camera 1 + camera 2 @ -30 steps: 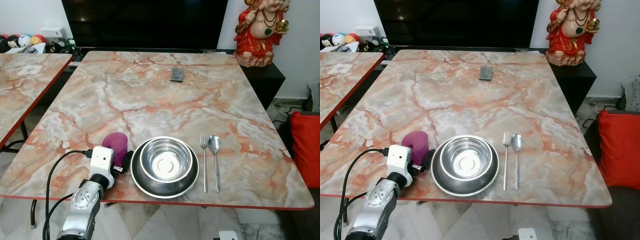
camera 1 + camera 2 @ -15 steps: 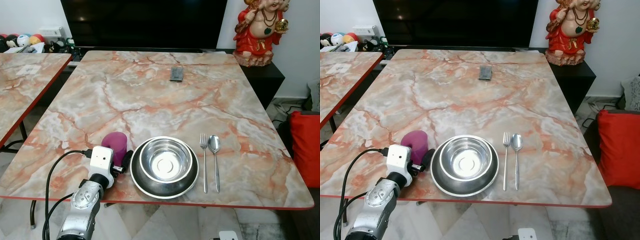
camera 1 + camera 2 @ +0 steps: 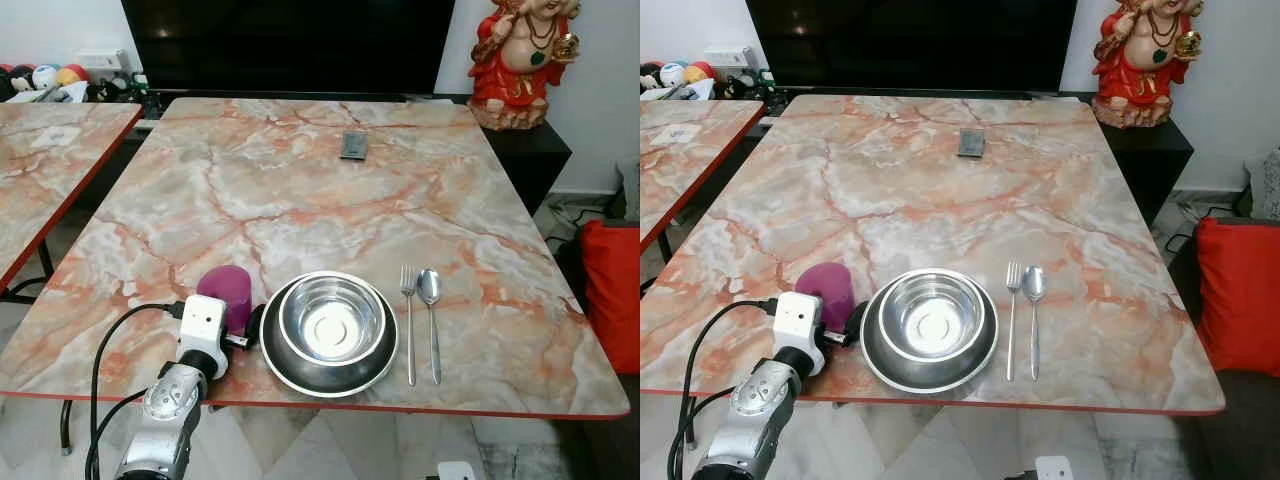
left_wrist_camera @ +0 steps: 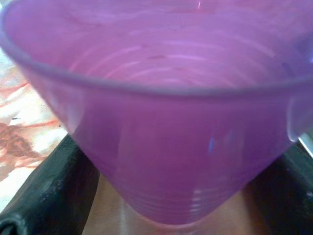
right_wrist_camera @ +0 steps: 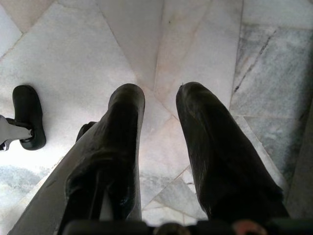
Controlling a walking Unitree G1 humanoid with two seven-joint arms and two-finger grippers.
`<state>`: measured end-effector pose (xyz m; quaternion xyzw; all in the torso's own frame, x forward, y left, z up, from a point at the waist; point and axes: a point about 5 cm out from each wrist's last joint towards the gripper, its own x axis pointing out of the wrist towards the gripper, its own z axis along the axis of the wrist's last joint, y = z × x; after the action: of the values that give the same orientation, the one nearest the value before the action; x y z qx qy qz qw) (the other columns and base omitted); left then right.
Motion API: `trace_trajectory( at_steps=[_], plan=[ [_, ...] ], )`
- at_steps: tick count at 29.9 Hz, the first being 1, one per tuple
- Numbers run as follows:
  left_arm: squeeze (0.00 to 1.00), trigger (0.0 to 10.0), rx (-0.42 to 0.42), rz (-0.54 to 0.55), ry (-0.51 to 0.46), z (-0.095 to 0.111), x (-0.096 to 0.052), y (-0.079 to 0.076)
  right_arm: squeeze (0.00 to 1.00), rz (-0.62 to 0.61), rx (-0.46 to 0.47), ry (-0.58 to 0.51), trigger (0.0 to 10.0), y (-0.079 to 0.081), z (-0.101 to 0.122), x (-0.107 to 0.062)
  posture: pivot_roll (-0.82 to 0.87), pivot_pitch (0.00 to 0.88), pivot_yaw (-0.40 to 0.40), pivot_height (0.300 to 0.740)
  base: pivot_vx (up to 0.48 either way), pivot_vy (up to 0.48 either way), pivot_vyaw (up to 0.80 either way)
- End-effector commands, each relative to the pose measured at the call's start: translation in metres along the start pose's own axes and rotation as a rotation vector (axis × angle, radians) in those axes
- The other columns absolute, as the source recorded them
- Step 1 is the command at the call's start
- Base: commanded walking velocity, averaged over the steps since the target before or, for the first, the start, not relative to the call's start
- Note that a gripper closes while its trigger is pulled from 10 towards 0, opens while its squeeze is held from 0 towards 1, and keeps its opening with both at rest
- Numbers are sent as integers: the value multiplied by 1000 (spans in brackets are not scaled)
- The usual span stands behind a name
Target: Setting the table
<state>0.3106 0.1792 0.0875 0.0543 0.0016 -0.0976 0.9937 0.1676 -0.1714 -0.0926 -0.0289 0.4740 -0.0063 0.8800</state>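
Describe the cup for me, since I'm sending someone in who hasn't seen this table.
Start at the marble table and go to its near edge, where a steel bowl sits in a dark plate. Just left of that plate, standing between the left gripper's black fingers, is the purple cup. It is the only coloured plastic item among the steel pieces.

Home dining room, marble table (image 3: 300,200), television (image 3: 290,45), figurine (image 3: 520,60)

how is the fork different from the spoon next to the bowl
The fork ends in thin tines; the spoon ends in a rounded oval head. The fork lies nearer the bowl, the spoon on its outer side. Both are silver, lying parallel with heads pointing away from the robot.
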Motion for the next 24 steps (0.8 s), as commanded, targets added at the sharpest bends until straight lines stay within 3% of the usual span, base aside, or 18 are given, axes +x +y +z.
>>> trace_trajectory(
  at_steps=[1, 11, 24],
  plan=[
    [0, 10000, 7, 13, 8, -1, -4, 3, 0, 0, -1, 21, 10000, 0, -5, -1, 39, 110, -12, 740, 0, 0, 0],
    [0, 10000, 12, 24, -34, 8, -20, 10, 0, 1, -2, 20, 10000, 0, -5, -1, 42, 109, -11, 740, 0, 0, 0],
    [0, 10000, 15, -26, -37, 13, -53, 8, 0, 1, -4, 20, 10000, -1, -4, -1, 55, 110, -12, 740, 0, 0, 0]
  ],
)
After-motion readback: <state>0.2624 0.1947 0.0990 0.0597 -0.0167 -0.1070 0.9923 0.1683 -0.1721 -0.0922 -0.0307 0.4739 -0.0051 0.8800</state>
